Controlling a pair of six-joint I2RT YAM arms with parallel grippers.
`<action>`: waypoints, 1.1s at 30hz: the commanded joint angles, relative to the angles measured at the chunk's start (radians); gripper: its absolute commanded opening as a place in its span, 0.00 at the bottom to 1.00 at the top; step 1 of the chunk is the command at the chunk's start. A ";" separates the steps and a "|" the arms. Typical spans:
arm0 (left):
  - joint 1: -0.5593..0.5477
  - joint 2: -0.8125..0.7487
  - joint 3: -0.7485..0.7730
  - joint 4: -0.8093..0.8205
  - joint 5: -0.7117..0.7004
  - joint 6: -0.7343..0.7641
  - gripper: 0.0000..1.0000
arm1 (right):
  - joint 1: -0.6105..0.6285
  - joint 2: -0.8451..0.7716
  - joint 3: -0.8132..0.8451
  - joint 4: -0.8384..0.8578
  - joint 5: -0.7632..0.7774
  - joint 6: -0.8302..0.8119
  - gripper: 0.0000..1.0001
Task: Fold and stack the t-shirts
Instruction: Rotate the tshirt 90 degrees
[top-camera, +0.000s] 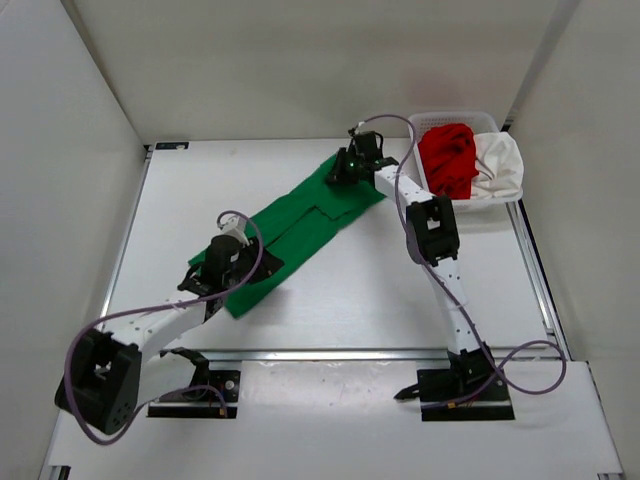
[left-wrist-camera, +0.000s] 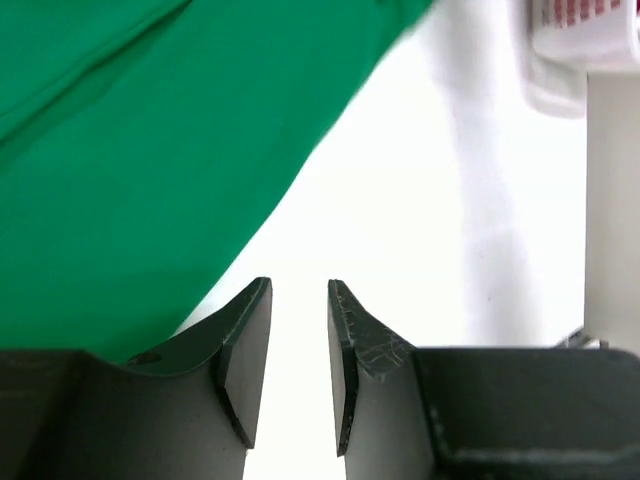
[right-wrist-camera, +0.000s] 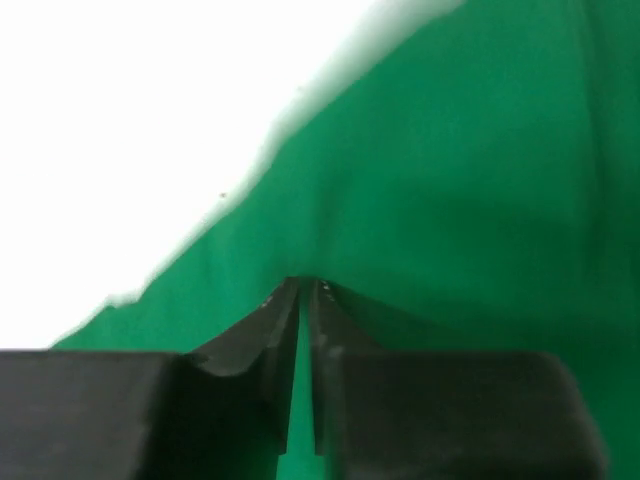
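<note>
Now | right fingers (right-wrist-camera: 268, 335) pinch green t-shirt (right-wrist-camera: 460, 200) | left fingers (left-wrist-camera: 245, 345) apart, empty, at its edge

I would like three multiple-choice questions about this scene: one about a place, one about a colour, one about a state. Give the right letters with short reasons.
1. Where are the red t-shirt and the white t-shirt?
A. hanging from an arm
B. in the basket
C. on the floor

2. Which colour is the t-shirt spread out on the table?
A. red
B. white
C. green

3. How is the right gripper?
A. shut on the green t-shirt
B. wide open and empty
C. shut on the basket

Answers:
1 B: both lie bunched inside the basket at the far right.
2 C: only green cloth lies spread there.
3 A: in the right wrist view its jaws nearly meet, pinching green cloth.
</note>
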 joint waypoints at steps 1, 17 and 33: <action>0.041 -0.092 -0.017 -0.084 -0.023 0.028 0.40 | 0.004 -0.082 0.076 0.091 -0.145 0.067 0.10; 0.194 -0.275 -0.088 -0.190 0.000 0.060 0.42 | 0.336 -0.735 -0.715 -0.062 0.213 -0.143 0.20; 0.127 -0.246 -0.106 -0.109 -0.016 0.034 0.43 | 0.422 -0.621 -1.116 0.548 0.067 0.235 0.44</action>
